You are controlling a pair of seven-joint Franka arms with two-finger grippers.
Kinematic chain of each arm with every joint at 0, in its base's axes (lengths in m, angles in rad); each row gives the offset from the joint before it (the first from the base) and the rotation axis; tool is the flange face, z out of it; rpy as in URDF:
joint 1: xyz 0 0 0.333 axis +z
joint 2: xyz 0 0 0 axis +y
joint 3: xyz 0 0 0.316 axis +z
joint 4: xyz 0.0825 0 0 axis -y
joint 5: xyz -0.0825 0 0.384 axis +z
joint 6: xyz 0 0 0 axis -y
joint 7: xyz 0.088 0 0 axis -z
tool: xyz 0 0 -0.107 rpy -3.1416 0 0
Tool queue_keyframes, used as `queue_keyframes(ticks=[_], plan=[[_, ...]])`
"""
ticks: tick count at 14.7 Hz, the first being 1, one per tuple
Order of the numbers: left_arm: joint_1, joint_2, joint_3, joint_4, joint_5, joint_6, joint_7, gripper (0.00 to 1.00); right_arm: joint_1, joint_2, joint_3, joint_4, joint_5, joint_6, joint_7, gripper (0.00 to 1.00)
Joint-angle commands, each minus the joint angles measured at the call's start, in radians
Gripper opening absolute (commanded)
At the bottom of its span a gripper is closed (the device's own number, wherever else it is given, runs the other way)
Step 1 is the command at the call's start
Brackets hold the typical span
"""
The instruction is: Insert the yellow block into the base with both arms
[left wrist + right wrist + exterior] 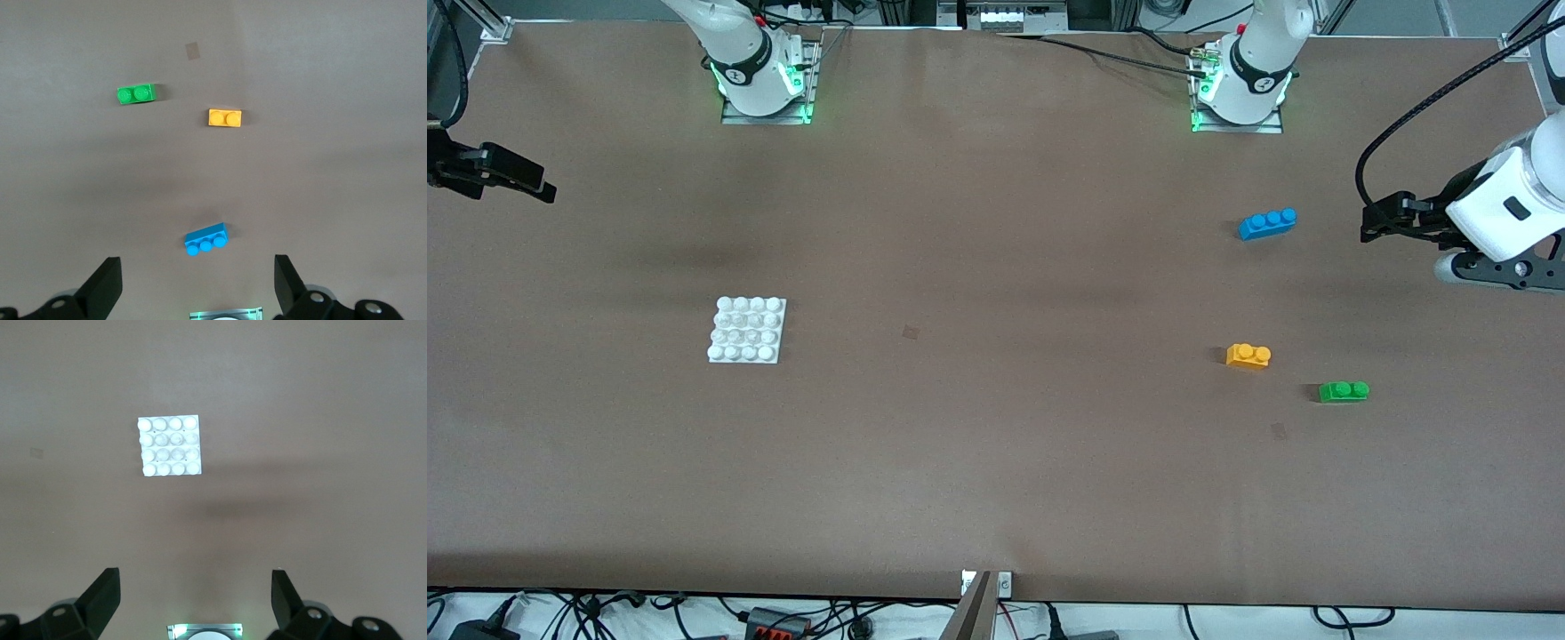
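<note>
i'm looking down on a wide brown table (996, 444), matte, w/ a few faint dark smudges and soft shadow bands. cables and power bricks run along the front-cam edge, frame rails and more wiring along the arms' edge. both arm bases glow green at the foot.

yellow block (1248, 356) sits flat on the table toward the left arm's end, studs up, nothing touching it. green brick (1344, 391) is just beside it at about 4 o'clock, nearer the front cam, a gap between them. blue brick (1267, 223) is at block's 12 o'clock, well apart, slightly skewed. base (747, 330) lies flat toward the right arm's end, well apart from all bricks, at roughly 9 o'clock from the block.

left gripper (1368, 224) hangs in the air over the table's left-arm end, fingers spread wide, nothing held; its wrist cam sees all three bricks. right gripper (547, 189) hangs over the table's right-arm end, fingers also spread, empty; wrist cam shows the base below it.
</note>
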Motion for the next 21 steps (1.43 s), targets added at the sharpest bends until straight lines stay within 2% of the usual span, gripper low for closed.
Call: queue_keyframes(ticks=[1, 3, 8, 13, 16, 19, 21], plan=[[0.011, -0.014, -0.003, 0.0, -0.019, -0.004, 0.02, 1.0, -0.002, 0.001, 0.013, 0.01, -0.02, -0.016, -0.006, 1.0], [0.013, -0.014, -0.001, -0.002, -0.021, -0.004, 0.02, 1.0, 0.001, 0.039, 0.019, 0.01, -0.02, -0.018, -0.015, 1.0], [0.013, -0.014, -0.001, 0.0, -0.021, -0.007, 0.02, 1.0, 0.022, 0.059, 0.021, 0.013, -0.001, -0.015, -0.003, 1.0], [0.013, -0.012, -0.001, 0.0, -0.024, -0.009, 0.02, 1.0, 0.062, 0.178, 0.021, 0.024, -0.001, -0.004, -0.013, 1.0], [0.013, -0.012, 0.0, 0.0, -0.033, -0.01, 0.02, 1.0, 0.113, 0.245, 0.021, -0.04, -0.003, 0.167, 0.0, 1.0], [0.01, -0.014, -0.001, 0.001, -0.035, -0.01, 0.019, 1.0, 0.115, 0.24, 0.021, -0.251, -0.001, 0.468, 0.002, 1.0], [0.011, -0.014, -0.001, 0.0, -0.035, -0.015, 0.019, 1.0, 0.111, 0.237, 0.021, -0.363, -0.001, 0.614, 0.002, 1.0]])
